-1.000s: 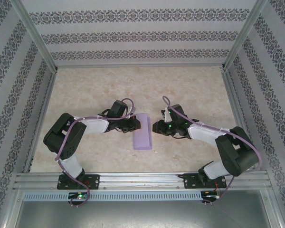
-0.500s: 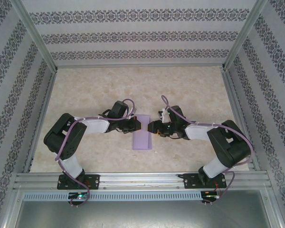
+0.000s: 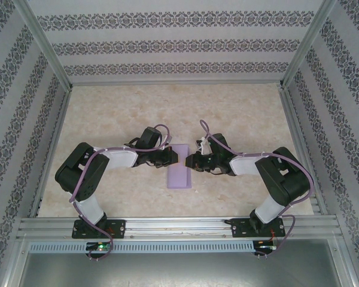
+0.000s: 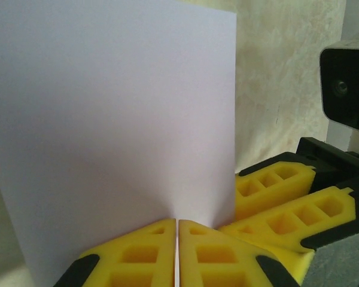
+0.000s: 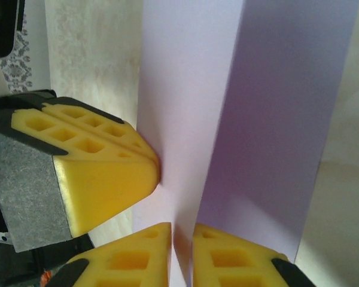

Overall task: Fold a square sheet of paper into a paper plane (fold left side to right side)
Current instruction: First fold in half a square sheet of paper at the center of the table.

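Since the earlier frame the right arm has come in from the side, and the right pincer now stands just beside the left pincer, while the left one has almost not moved. In the top view the square sheet of paper lies on the counter between and under the two tips, as a narrow strip.

In the left wrist view the left pincer has its jaws together, and the tips rest at the near edge of the paper; the right pincer is close on one side.

In the right wrist view the jaws are almost together, and the free edge of the upper layer runs into the thin gap, so I judge it is clamped on the paper.

The side-to-side fold is still under way. No pointed nose or wings are made yet, so most of the plane is left.
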Controlling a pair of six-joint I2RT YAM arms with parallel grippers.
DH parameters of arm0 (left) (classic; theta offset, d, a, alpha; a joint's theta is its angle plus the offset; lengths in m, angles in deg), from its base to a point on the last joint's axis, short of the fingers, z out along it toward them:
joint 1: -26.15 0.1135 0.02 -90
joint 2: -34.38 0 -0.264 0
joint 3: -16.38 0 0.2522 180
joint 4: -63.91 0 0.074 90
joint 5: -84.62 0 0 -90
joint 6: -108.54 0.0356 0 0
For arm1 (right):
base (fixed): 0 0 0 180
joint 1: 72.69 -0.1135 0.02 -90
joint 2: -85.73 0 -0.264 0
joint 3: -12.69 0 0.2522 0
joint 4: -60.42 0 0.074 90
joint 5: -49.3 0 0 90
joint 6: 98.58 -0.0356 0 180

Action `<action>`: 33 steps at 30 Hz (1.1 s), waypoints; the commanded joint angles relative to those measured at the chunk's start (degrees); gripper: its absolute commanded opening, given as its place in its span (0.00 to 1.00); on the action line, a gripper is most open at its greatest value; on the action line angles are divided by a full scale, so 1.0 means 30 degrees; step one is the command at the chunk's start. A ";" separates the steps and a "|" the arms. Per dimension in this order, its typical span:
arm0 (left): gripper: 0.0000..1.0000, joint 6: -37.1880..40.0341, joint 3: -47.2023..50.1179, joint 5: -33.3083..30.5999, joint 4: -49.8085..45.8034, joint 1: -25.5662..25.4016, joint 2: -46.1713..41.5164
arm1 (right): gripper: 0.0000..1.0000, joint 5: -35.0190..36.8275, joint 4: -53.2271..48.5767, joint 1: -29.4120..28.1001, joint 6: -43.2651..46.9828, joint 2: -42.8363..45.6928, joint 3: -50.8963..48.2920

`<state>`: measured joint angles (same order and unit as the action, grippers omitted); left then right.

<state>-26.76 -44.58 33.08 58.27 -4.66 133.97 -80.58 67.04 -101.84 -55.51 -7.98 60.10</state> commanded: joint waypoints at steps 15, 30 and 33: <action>0.46 0.2127 -0.0101 -0.3832 -0.4300 -0.0102 -0.2998 | 0.02 0.2203 -0.3385 -0.0227 0.1729 -0.0429 0.1577; 0.52 0.1803 -0.0672 -0.2370 -0.3176 -0.0175 -0.0880 | 0.04 0.2336 -0.3747 -0.0282 0.1891 -0.0679 0.1762; 0.51 0.1690 -0.0695 -0.2174 -0.2902 -0.0198 -0.0570 | 0.04 0.2365 -0.3740 -0.0304 0.1906 -0.0696 0.1733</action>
<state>-21.75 -45.37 24.86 48.04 -4.64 131.43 -74.55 56.46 -101.84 -51.23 -9.36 64.23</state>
